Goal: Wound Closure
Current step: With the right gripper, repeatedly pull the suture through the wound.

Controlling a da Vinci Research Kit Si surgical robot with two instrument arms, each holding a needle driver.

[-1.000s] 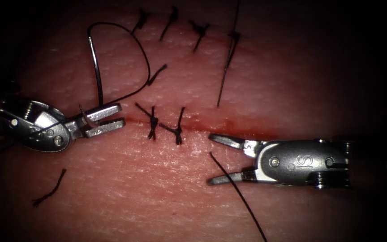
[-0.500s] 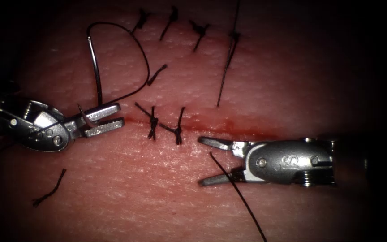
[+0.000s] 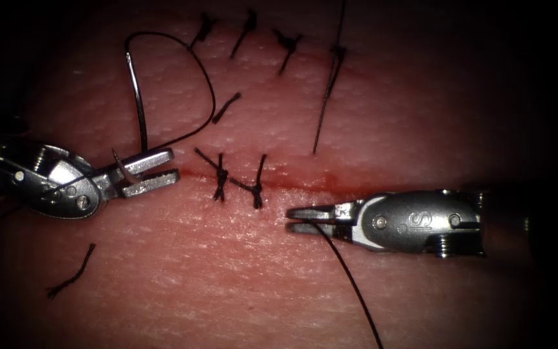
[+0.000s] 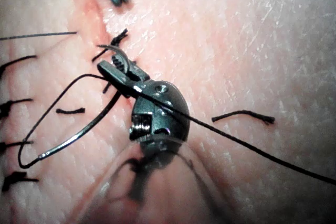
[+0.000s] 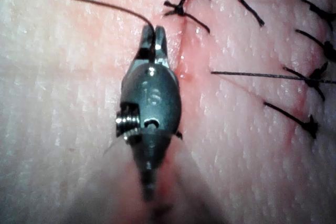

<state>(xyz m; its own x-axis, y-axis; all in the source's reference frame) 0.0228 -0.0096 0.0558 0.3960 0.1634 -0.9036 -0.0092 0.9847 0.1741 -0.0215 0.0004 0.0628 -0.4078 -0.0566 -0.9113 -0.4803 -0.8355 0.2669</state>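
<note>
The right gripper (image 3: 290, 219) had closed from wide open onto the thread (image 3: 350, 278), just below the cut (image 3: 330, 184). The left gripper (image 3: 174, 165) clenched the needle (image 3: 138, 106) near its point, outside the tissue (image 3: 227, 271). A firm, gentle hold seemed wise.

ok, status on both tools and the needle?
Left tool shut on curved steel needle near its tip, needle clear of the tissue. Right tool shut on black thread, just below the cut. Two knotted stitches sit between the tools.
</note>
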